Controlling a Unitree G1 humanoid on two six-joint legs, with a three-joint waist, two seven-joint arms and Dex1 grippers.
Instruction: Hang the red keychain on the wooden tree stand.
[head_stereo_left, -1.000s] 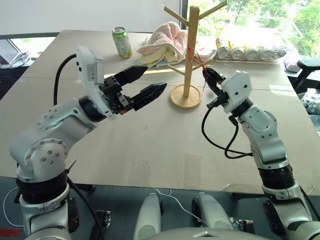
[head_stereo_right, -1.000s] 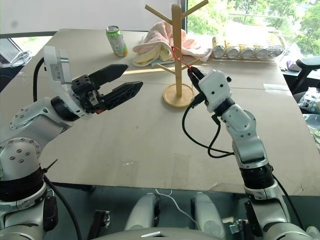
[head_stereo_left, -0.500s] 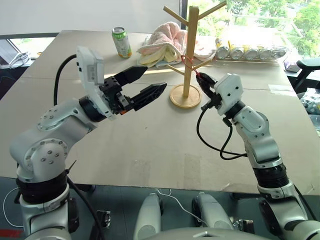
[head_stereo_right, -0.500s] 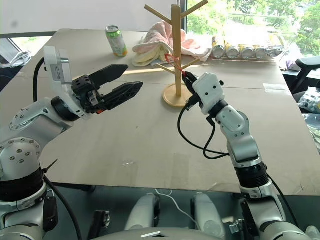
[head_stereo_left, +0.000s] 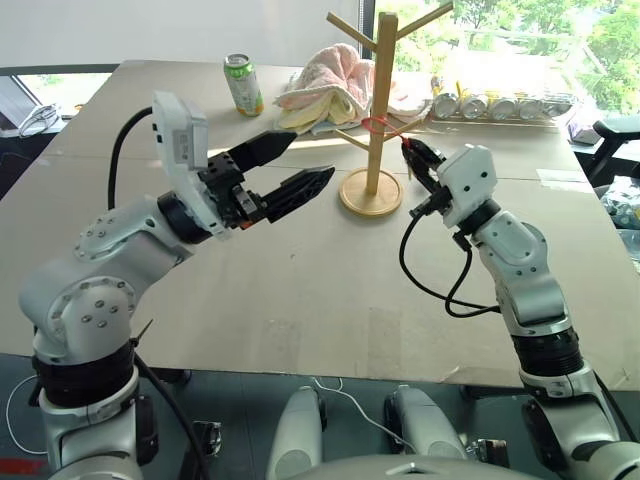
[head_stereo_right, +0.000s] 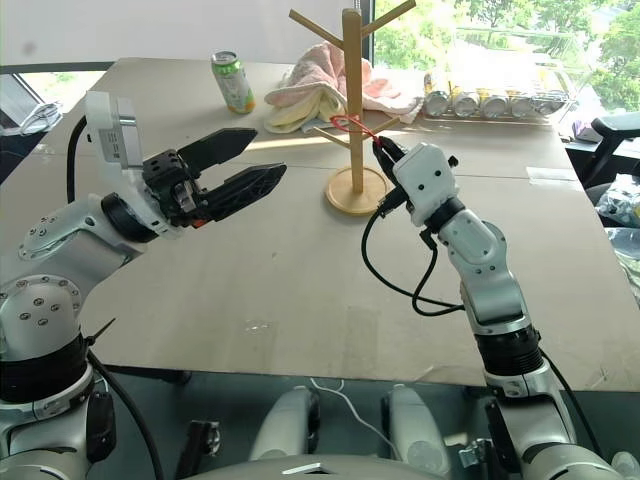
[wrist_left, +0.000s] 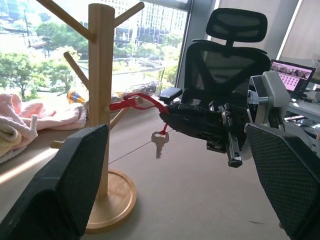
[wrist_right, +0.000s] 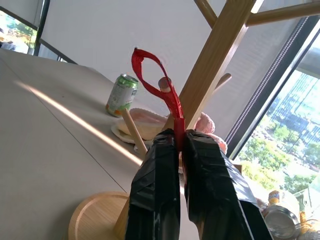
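The right hand (head_stereo_left: 408, 148) sits right of centre in the head view, its two fingers clamped together on the red cord of the keychain (wrist_left: 141, 102). The cord's loop stands out from the fingertips toward the stand (head_stereo_left: 380, 100), at the tip of a low branch just right of the pole; in the right wrist view the loop (wrist_right: 150, 65) appears to ring that branch tip, though whether it rests on the wood cannot be told. In the left wrist view the small silvery key (wrist_left: 159, 144) dangles below the clamped fingers, clear of the surface (head_stereo_left: 300, 270).

The stand rises in the upper centre of the frame on its round base, near the far side of the surface. The left hand (head_stereo_left: 290, 168) hovers left of the stand, well apart from it, fingers spread and holding nothing.

In the upper part of the frame a green can (head_stereo_left: 243, 84) stands left of a pink and yellow towel (head_stereo_left: 325, 90), which lies behind the stand.
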